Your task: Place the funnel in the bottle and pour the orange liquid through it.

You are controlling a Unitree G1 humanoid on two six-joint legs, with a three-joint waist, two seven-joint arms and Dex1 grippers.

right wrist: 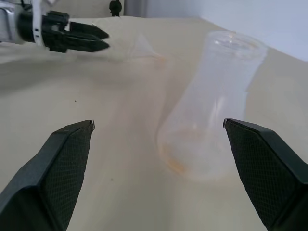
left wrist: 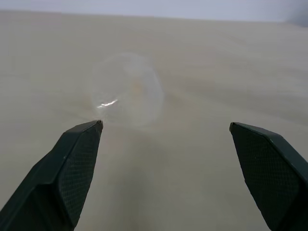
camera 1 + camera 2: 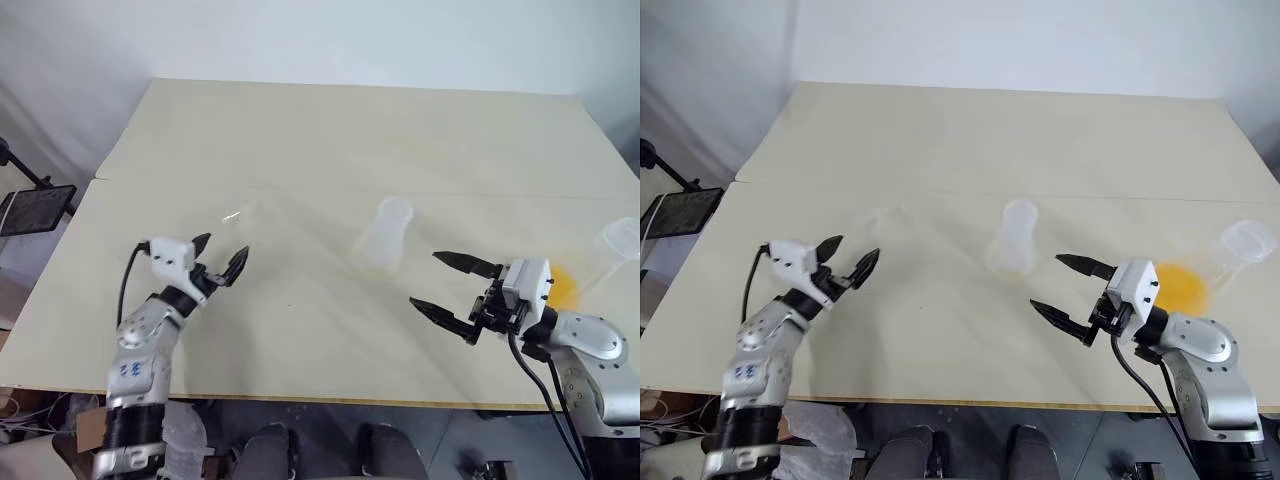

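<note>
On the counter (image 3: 330, 150), going left to right: the left tool (image 3: 222, 258) hovers spread wide, holding nothing, with the funnel (image 2: 126, 89) lying on its side just beyond, toward 1 o'clock. The left wrist view makes that funnel plain; the head views give only a faint glint. The bottle (image 3: 1015, 238) stands upright mid-counter, at 10 o'clock of the right tool (image 3: 1060, 284), also wide open and empty. The orange liquid (image 3: 1181, 285) shows behind that tool at 3 o'clock.
</note>
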